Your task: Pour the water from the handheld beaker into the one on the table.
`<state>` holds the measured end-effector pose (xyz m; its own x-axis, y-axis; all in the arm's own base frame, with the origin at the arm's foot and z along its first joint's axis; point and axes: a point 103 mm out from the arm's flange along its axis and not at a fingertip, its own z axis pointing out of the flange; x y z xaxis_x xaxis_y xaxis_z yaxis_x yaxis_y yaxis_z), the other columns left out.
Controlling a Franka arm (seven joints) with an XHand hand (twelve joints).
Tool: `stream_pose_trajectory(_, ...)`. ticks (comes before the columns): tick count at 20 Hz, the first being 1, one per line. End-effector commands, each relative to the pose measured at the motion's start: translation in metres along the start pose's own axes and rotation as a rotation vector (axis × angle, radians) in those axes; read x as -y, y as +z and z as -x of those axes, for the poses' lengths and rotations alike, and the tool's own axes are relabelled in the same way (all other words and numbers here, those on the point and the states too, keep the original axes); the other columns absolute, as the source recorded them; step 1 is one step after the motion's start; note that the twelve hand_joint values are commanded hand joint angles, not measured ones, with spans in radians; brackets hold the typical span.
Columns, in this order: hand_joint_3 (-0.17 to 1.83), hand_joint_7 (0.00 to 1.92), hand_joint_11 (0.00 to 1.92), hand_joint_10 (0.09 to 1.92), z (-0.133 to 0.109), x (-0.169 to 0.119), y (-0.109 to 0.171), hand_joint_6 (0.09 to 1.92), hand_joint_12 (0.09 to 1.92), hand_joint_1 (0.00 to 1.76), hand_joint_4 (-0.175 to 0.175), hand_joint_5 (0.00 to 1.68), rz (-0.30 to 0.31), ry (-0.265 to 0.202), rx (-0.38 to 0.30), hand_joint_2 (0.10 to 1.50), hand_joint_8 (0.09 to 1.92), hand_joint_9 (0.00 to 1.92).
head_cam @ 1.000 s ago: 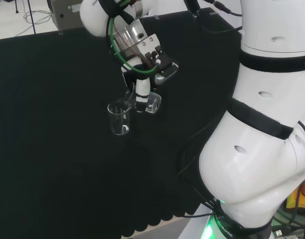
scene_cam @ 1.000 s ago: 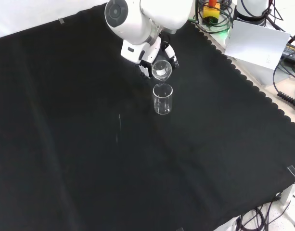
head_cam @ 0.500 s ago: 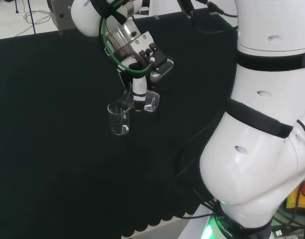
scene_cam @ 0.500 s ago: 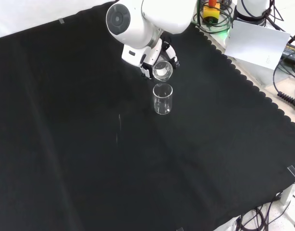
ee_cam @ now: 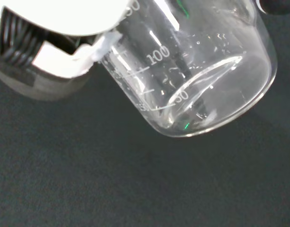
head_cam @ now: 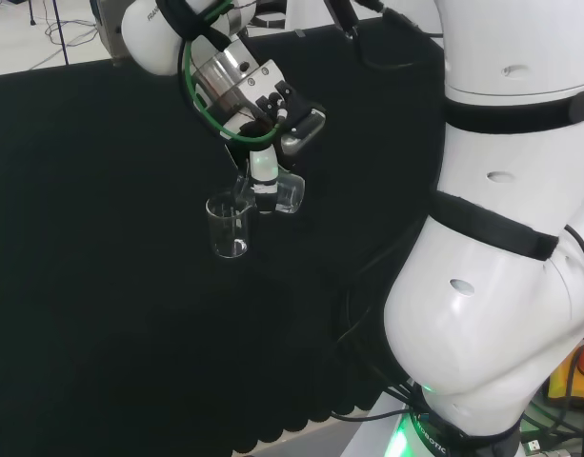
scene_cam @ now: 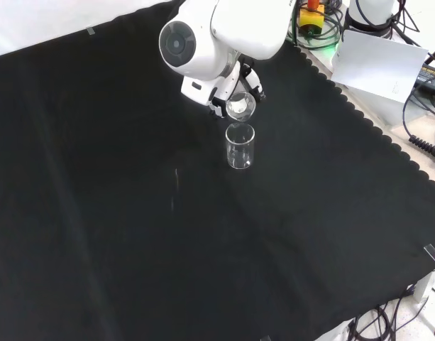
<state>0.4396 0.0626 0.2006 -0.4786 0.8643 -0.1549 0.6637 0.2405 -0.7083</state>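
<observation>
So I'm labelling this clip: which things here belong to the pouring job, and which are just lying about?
Part of the job:
- the held beaker, tilted
- the beaker on the cloth, upright
- the hand, curled round the held beaker

Just lying about:
- the white sheet at the bench edge
- the cables beside it

Bench surface: black cloth (scene_cam: pixel 118 213), scalloped along its edge in the front view. One clear beaker (scene_cam: pixel 239 146) stands upright directly on the cloth, just below the hand (scene_cam: pixel 231 89) in that view. Faint pale streak (scene_cam: pixel 175 186) on the cloth, well apart from the hand.
</observation>
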Motion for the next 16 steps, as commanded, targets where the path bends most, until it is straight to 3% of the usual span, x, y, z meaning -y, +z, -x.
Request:
stream_pose_trajectory(1, 0.66, 1.54, 1.48, 0.09, -0.002, 0.000, -0.003, 0.26, 0.56, 1.33, -0.175, 1.47, -0.031, 0.010, 0.022, 0.59, 0.20, 1.81)
stream_pose_trajectory(16, 0.66, 1.54, 1.48, 0.09, -0.011, -0.003, -0.015, 0.26, 0.56, 1.33, -0.175, 1.47, -0.078, 0.038, 0.089, 0.59, 0.20, 1.81)
